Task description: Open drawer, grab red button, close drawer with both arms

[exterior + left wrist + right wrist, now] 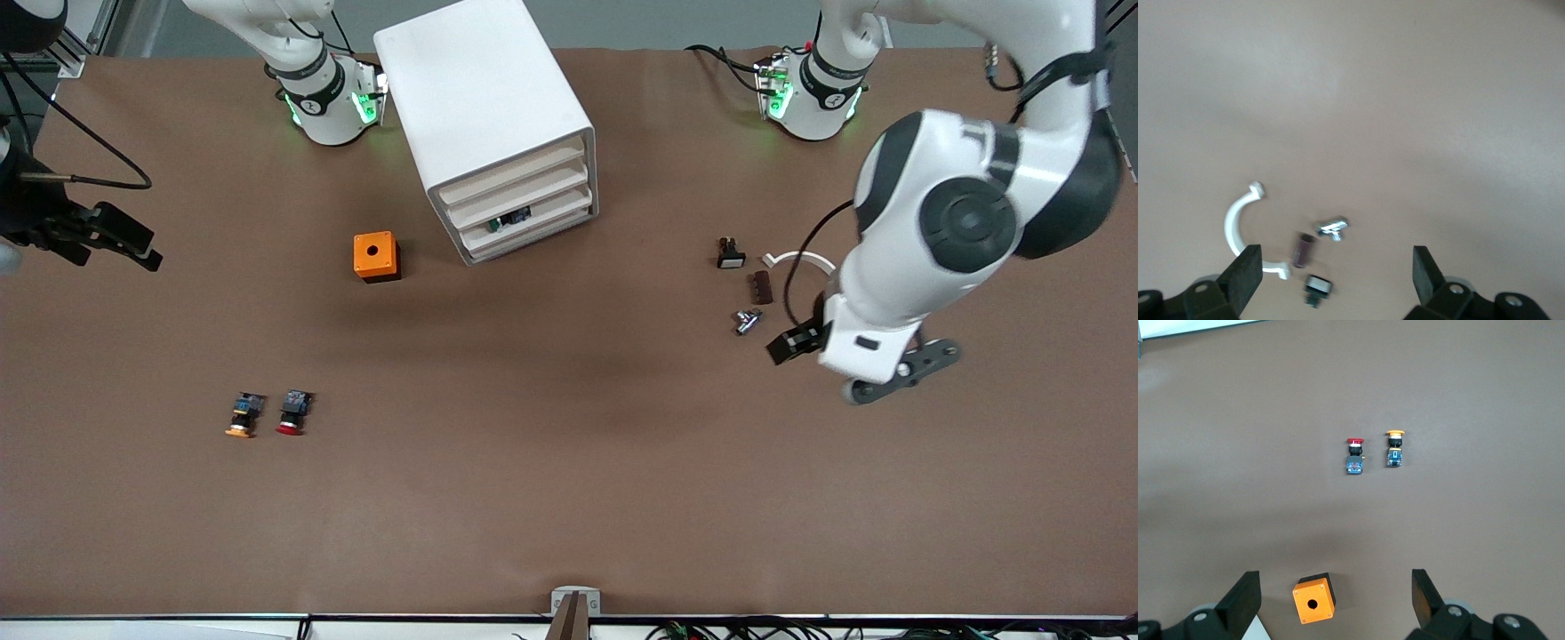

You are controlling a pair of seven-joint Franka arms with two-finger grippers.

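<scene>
While all three drawers sit closed, the drawer (524, 216) faces about five o'clock from the cabinet (484, 107); the left gripper (813, 342), fingers spread and empty, hovers nearer it than the spread right gripper (107, 236). The button (292, 412) lies on the table toward the right arm's end.

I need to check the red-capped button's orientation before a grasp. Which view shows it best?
The right wrist view: the red-capped button lies unobstructed, cap and body distinct, beside the orange-capped button. The front view shows it smaller. The left wrist view misses it.
</scene>
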